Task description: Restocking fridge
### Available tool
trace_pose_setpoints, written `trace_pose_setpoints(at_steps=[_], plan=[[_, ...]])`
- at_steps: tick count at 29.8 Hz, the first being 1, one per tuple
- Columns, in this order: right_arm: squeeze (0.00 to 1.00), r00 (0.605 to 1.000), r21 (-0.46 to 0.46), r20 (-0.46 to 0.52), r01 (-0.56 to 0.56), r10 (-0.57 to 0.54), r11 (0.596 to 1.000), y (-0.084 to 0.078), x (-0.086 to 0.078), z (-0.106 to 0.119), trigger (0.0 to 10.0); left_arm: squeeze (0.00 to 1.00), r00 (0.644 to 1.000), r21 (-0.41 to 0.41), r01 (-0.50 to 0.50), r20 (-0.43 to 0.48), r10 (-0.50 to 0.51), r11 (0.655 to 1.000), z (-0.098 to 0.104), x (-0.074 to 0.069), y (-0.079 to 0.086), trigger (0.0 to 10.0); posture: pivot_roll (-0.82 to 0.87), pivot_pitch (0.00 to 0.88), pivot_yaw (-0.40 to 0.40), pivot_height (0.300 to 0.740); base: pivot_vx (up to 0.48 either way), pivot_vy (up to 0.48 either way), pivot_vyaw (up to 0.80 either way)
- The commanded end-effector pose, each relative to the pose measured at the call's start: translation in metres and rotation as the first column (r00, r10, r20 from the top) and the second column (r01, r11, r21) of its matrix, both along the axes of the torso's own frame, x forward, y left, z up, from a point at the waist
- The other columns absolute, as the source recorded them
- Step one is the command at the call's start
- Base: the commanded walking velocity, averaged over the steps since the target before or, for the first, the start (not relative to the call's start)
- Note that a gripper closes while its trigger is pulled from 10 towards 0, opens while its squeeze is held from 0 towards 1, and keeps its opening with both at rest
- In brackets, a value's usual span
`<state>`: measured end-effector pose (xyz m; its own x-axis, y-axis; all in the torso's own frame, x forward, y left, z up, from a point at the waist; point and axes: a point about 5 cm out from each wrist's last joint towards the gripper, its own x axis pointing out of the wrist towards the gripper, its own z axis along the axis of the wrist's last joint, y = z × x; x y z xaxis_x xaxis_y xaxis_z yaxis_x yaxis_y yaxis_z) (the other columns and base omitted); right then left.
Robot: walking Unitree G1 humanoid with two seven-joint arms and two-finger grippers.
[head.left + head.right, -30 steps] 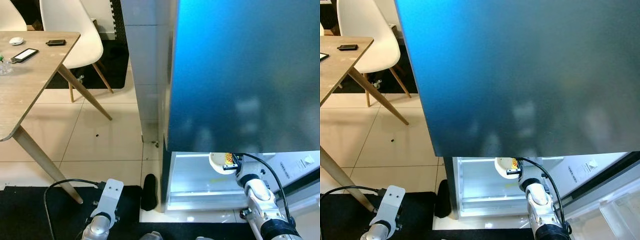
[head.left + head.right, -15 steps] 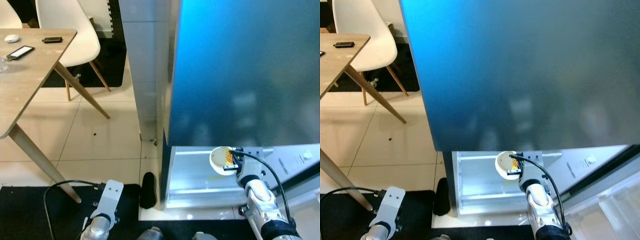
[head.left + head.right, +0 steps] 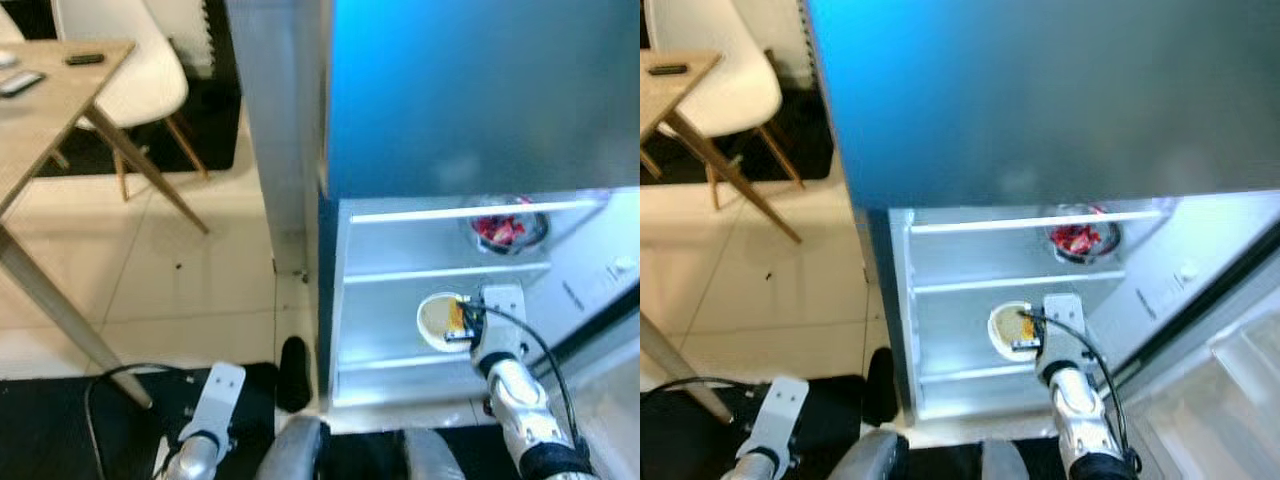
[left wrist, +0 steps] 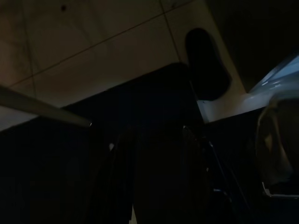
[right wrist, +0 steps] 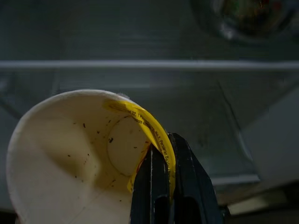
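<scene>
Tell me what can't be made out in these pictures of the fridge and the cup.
- Upper fridge shelves: hidden by its blue door in the eye views.
- Red food in the bowl: blurred, cannot identify.
- Printing on the paper cup, pinched by the right hand: too small to read.
- Left hand: left wrist view too dark to tell its fingers.

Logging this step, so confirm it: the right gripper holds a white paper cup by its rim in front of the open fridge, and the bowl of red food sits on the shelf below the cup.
One detail is wrong. The bowl of red food sits on the shelf above the white paper cup, not below, as the right eye view shows. The right gripper does pinch the cup's rim at the open fridge.
</scene>
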<state>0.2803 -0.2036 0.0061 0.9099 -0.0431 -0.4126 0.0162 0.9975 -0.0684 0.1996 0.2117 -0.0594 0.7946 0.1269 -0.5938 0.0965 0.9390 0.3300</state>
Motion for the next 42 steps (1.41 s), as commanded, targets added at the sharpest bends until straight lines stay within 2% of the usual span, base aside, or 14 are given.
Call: trace_pose_setpoints(at_steps=[1,11,17,23,24,25,27,29,33,35,36,38,39,42], plan=[[0.0,1.0,0.011,-0.001,0.013,-0.013,1.0,-0.002,-0.001,0.0,10.0,0.0,1.0,-0.002,0.005,-0.026,-0.005,1.0,-0.004,-0.005,-0.003,10.0,-0.04,0.125,-0.022,0.585,0.0,0.0,0.0],[0.0,1.0,0.016,0.008,0.012,-0.012,1.0,-0.001,0.001,0.002,10.0,0.0,1.0,-0.001,0.006,-0.026,-0.006,1.0,-0.004,-0.006,-0.003,10.0,-0.04,0.125,-0.021,0.55,0.0,0.0,0.0],[0.0,0.999,0.029,0.047,0.0,-0.001,1.0,0.0,0.007,0.01,10.0,0.0,1.0,0.002,0.014,-0.019,-0.014,1.0,-0.003,-0.004,-0.003,10.0,-0.04,0.126,-0.02,0.55,0.0,0.0,0.0],[0.0,0.986,0.079,0.163,-0.05,0.037,0.996,0.002,0.023,0.042,10.0,0.0,0.979,0.066,0.18,0.081,-0.185,0.981,0.01,0.01,-0.015,10.0,-0.05,0.122,-0.016,0.55,0.0,0.0,0.0],[0.0,0.98,0.076,0.188,-0.084,0.068,0.994,0.001,0.028,0.053,10.0,0.0,0.956,0.08,0.251,0.134,-0.26,0.965,0.017,0.017,-0.023,10.0,-0.05,0.121,-0.016,0.55,0.0,0.0,0.0],[0.0,0.98,0.076,0.188,-0.084,0.068,0.994,0.001,0.028,0.053,10.0,0.0,0.956,0.08,0.251,0.134,-0.26,0.965,0.017,0.017,-0.023,10.0,-0.05,0.121,-0.016,0.55,0.0,0.0,0.0],[0.0,0.968,0.054,0.222,-0.128,0.113,0.99,-0.001,0.032,0.067,10.0,0.0,0.916,0.099,0.332,0.203,-0.346,0.938,0.029,0.026,-0.032,10.0,-0.05,0.119,-0.016,0.55,0.0,0.0,0.0],[0.0,0.968,0.054,0.222,-0.128,0.113,0.99,-0.001,0.032,0.067,10.0,0.0,0.916,0.099,0.332,0.203,-0.346,0.938,0.029,0.026,-0.032,10.0,-0.05,0.119,-0.016,0.55,0.0,0.0,0.0],[0.0,0.955,0.005,0.223,-0.2,0.194,0.98,-0.009,0.038,0.089,10.0,0.0,0.798,0.15,0.492,0.314,-0.514,0.857,0.053,0.031,-0.045,10.0,-0.05,0.114,-0.014,0.55,0.0,0.0,0.0],[0.0,0.949,-0.01,0.221,-0.227,0.223,0.974,-0.011,0.039,0.097,10.0,0.0,0.722,0.181,0.583,0.331,-0.607,0.792,0.061,0.027,-0.051,10.0,-0.04,0.109,-0.012,0.55,0.0,0.0,0.0],[0.0,0.949,-0.01,0.221,-0.227,0.223,0.974,-0.011,0.039,0.097,10.0,0.0,0.722,0.181,0.583,0.331,-0.607,0.792,0.061,0.027,-0.051,10.0,-0.04,0.109,-0.012,0.55,0.0,0.0,0.0],[0.0,0.935,-0.018,0.237,-0.269,0.265,0.963,-0.008,0.041,0.109,10.0,0.0,0.642,0.198,0.664,0.343,-0.686,0.721,0.069,0.022,-0.06,10.0,-0.04,0.106,-0.011,0.55,0.0,0.0,0.0],[0.0,0.935,-0.018,0.237,-0.269,0.265,0.963,-0.008,0.041,0.109,10.0,0.0,0.642,0.198,0.664,0.343,-0.686,0.721,0.069,0.022,-0.06,10.0,-0.04,0.106,-0.011,0.55,0.0,0.0,0.0],[0.0,0.925,-0.022,0.247,-0.291,0.287,0.957,-0.004,0.043,0.119,10.0,0.0,0.599,0.199,0.702,0.355,-0.718,0.684,0.075,0.021,-0.067,10.0,-0.04,0.103,-0.009,0.55,0.0,0.0,0.0]])
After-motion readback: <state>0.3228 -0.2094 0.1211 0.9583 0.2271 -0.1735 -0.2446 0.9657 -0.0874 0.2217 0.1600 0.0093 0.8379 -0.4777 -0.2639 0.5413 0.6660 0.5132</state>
